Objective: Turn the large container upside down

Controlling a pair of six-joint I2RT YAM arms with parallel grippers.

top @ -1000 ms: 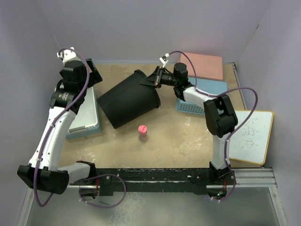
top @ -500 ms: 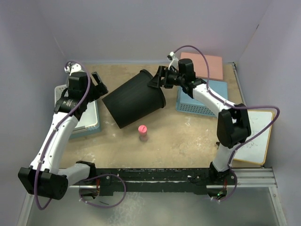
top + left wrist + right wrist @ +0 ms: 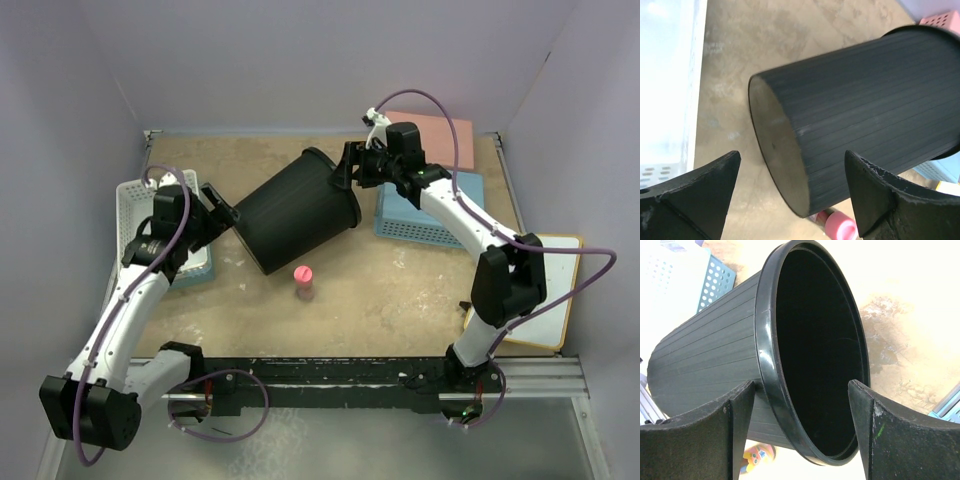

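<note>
The large container [image 3: 298,212], a tall black ribbed bin, lies on its side mid-table, base to the left and rolled rim to the upper right. My left gripper [image 3: 222,203] is open just off the base; in the left wrist view its gripper [image 3: 791,156] frames the flat base edge of the container [image 3: 865,95] without touching it. My right gripper [image 3: 352,168] is open at the rim. In the right wrist view that gripper [image 3: 801,386] straddles the rim of the container [image 3: 705,365], with one finger outside the wall and one in front of the dark mouth.
A small pink-capped bottle [image 3: 303,281] stands just in front of the bin, also seen under it [image 3: 842,226]. A white basket [image 3: 140,195] sits at the left. A blue basket [image 3: 425,215] and pink basket [image 3: 440,135] are at the back right, with a whiteboard [image 3: 535,290] at the right edge.
My right gripper has let go of the rim and now stands open around it. The left arm has swung down toward the bin's base. The bin has shifted slightly right.
</note>
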